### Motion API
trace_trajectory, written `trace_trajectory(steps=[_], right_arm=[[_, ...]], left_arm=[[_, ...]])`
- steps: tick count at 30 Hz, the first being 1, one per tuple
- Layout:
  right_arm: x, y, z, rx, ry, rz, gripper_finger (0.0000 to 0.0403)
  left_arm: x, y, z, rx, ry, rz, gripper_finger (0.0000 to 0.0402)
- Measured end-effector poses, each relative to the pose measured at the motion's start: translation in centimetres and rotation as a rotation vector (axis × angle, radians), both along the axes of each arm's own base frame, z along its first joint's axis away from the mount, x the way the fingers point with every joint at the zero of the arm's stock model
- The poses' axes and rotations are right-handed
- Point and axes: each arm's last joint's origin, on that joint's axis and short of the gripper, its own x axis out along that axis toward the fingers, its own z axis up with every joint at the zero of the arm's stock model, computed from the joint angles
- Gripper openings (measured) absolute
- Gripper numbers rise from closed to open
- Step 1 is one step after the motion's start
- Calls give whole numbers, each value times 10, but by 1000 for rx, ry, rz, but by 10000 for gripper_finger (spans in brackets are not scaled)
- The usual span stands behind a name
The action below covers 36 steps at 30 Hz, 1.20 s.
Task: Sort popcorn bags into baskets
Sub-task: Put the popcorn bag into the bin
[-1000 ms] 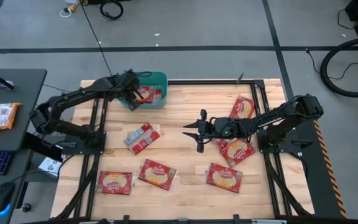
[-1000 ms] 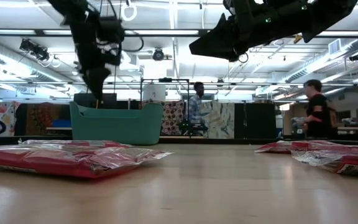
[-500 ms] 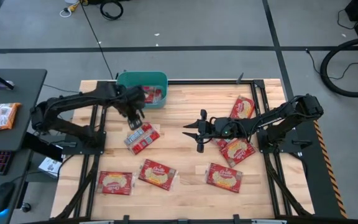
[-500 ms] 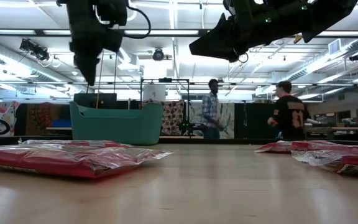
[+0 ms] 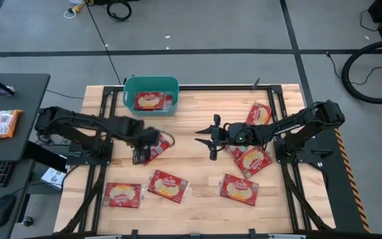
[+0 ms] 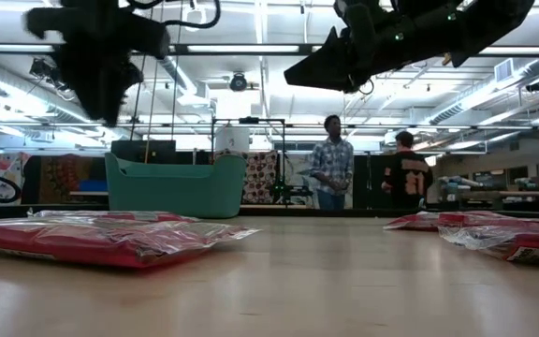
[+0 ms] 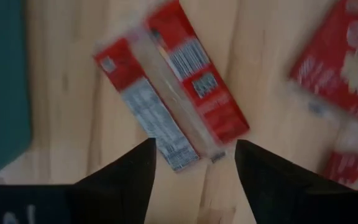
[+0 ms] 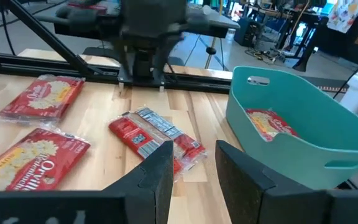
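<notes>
**Sorting barely begun: most packets not yet binned**

Popcorn is seen in the teal basket [image 5: 151, 87] at the far edge of the bench [image 5: 191, 109]: at least one red-orange bag [image 5: 150, 101] lies flat inside, and a further one beside it cannot be ruled out. Seven bags are left on the wood. A red, silver and white packet [image 7: 173, 84] lies face down just beneath the left hand [image 5: 140, 154], whose fingers are spread apart and empty, passing over the packet's end; contact cannot be confirmed. Two bags [image 5: 169, 185] lie near the front edge on the left side, with a third [image 5: 239, 189] to their right. Three more are grouped by the right arm, one [image 5: 258, 114] toward the far side. The right hand [image 5: 211, 139] is held above the middle of the bench, fingers apart, gripping nothing. By this count the task is judged well under halfway, with one of the front-left bags the likely next pick.
</notes>
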Motion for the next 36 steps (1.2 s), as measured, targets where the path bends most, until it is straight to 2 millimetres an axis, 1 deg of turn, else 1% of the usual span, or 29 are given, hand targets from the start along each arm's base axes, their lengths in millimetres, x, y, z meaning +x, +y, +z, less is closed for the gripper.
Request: trace_trajectory(steps=[2, 7, 10, 13, 16, 22, 27, 36], right_arm=[[0, -2, 0, 1, -3, 15, 126], [1, -11, 1, -2, -9, 16, 126], [1, -16, 2, -14, -11, 3, 126], [1, -20, 2, -14, -13, 11, 126], [1, -24, 2, -9, -14, 24, 126], [1, -24, 2, -8, -19, 30, 126], [1, -23, 2, 2, -20, 46, 126], [1, -22, 2, 21, -23, 48, 126]], left_arm=[[-3, -9, -13, 5, 51, -33, 225], [-20, -29, -46, 36, 176, -118, 209], [-29, -37, -61, 57, 204, -117, 199], [-36, -41, -69, 152, 205, -125, 190], [-36, -46, -76, 204, 209, -163, 181], [-34, -54, -93, 236, 306, -226, 172], [-29, -55, -110, 325, 376, -246, 172], [-26, -55, -133, 374, 498, -261, 171]])
